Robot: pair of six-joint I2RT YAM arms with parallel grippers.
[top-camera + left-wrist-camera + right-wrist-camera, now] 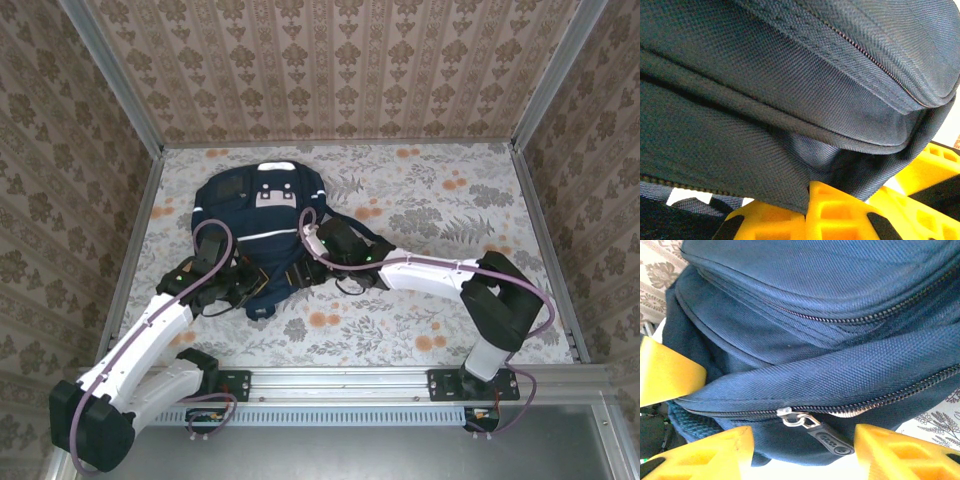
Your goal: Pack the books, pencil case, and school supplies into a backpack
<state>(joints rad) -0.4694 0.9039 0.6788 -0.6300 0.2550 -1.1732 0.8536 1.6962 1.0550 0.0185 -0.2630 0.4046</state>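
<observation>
The navy backpack (258, 222) lies flat on the flowered table, left of centre, white stripe and patches facing up. At its near edge my left gripper (243, 287) is shut, its yellow fingers (840, 210) pinching a fold of the backpack's fabric (790, 165). My right gripper (322, 247) is at the bag's right side and stands open; its fingertips (875, 445) flank the black zipper pull (827, 438) without touching it. The metal slider (786, 413) sits at the end of an open stretch of zip, with pale lining showing to its right. Books, pencil case and school supplies are hidden or out of view.
Flowered tablecloth (450, 200) stretches bare to the right of the bag and behind it. Patterned walls with metal posts (135, 230) fence three sides. A metal rail (340, 380) carrying both arm bases runs along the near edge.
</observation>
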